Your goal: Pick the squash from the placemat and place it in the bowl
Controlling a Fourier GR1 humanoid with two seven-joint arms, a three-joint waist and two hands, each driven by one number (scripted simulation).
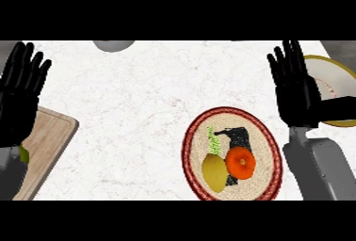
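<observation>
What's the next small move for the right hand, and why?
Probably lower the right hand left and down toward the yellow squash on the placemat. The hand is open, holds nothing, and the squash lies beside the orange fruit, untouched; the bowl waits at right.

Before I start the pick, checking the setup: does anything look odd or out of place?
Nothing is spilled or damaged. The squash lies on the placemat touching an orange fruit. The right hand partly hides the bowl.

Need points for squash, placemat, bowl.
squash (214, 172), head view, middle of its yellow body.
placemat (267, 134), head view, bare woven part near the red rim.
bowl (332, 66), head view, yellow rim beside the right hand.
</observation>
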